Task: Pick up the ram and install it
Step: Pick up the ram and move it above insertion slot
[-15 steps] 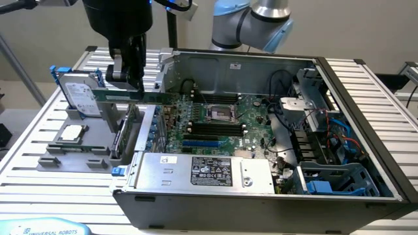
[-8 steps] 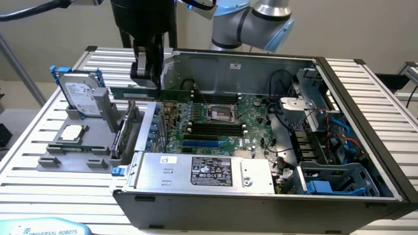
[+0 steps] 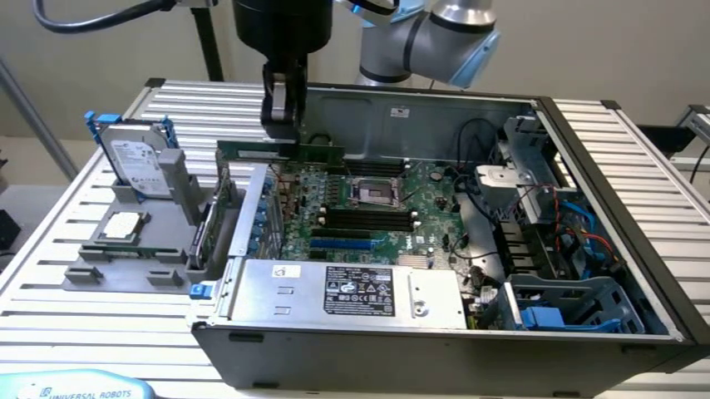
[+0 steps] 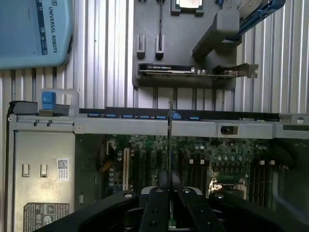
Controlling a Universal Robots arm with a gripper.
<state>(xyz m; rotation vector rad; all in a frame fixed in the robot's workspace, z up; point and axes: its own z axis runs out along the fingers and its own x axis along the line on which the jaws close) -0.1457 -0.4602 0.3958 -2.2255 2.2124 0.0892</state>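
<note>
**Exterior view:** the claw (image 3: 282, 125) is pinching the ram (image 3: 279, 152) by its top edge and holding it level above the open case (image 3: 444, 341). Pickup is done, but seating is not. The black memory slots (image 3: 361, 218) are lying lower, towards the exterior view's right.

**Wrist view:** the ram (image 4: 170, 145) is showing edge-on, hanging across the case's side rail (image 4: 145, 126), the nearest edge. The motherboard (image 4: 203, 154) is lying open beyond.

arm (image 3: 438, 37) — bent over, pointing down | fingers (image 4: 155, 208) — pinched nearly closed
</note>
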